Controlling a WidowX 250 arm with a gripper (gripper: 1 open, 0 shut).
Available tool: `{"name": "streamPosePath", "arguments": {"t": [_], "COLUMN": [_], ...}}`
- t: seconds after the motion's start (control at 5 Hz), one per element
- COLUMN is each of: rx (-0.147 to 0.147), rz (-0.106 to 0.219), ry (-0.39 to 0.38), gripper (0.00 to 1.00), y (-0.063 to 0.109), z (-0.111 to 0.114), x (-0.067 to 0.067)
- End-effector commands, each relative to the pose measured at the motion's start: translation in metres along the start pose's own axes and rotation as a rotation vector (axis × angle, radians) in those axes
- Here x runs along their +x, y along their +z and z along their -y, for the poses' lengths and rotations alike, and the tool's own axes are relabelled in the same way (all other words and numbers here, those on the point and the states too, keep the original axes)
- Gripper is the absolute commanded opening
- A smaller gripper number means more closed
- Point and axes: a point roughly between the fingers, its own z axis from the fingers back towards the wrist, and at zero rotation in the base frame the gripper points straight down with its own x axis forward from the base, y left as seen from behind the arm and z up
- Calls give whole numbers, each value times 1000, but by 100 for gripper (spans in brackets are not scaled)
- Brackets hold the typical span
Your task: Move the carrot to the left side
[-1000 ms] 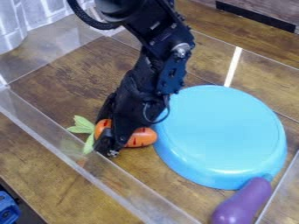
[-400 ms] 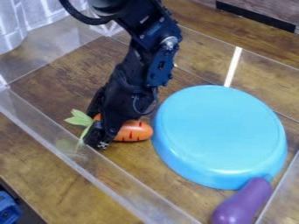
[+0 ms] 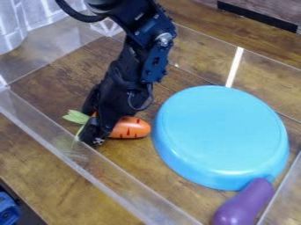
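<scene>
At table centre, camera view, sole view on file.

Item 1: gripper (image 3: 104, 132). Black arm descending from 12 o'clock, fingers down at the leafy end of the carrot (image 3: 123, 129). Jaws appear clenched about the carrot's top end, though the arm's bulk hides the contact itself; grasp judged, not confirmed.

Step in hand, as judged: carry or drag the carrot leftward, toward 9 o'clock. To do it well:
- keep the grip firm near the top end, as the glossy body may slip;
- travel low over the table (image 3: 70, 79), away from the plate (image 3: 223, 136);
- stop short of the clear wall (image 3: 112, 171) that runs along the near edge at 7 o'clock, just beside the leaves;
- release only once the carrot rests flat.

Item 2: carrot. Small, stubby, glossy orange; light-green leaves poking out toward 8 o'clock. Lies on its side, tip toward 3 o'clock, just beside the plate's left rim but apart from it.

Item 3: plate. Large, round, blue, at 3 o'clock of the carrot.

Item 4: eggplant (image 3: 245, 204). Purple toy, at 5 o'clock, beside the plate's lower rim. Not part of the task.
</scene>
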Motion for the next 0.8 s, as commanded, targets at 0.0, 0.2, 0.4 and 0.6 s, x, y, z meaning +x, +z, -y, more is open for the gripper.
{"name": "streamPosePath", "arguments": {"t": [0.0, 0.2, 0.4, 0.6], "rx": [-13, -2, 9, 21], "rz": [-2, -3, -4, -5], "ry": [50, 44, 37, 30], "gripper": [0, 0, 0, 0], "y": [-4, -4, -3, -2], "z": [-11, -14, -17, -20], "x": [-15, -17, -19, -21]}}
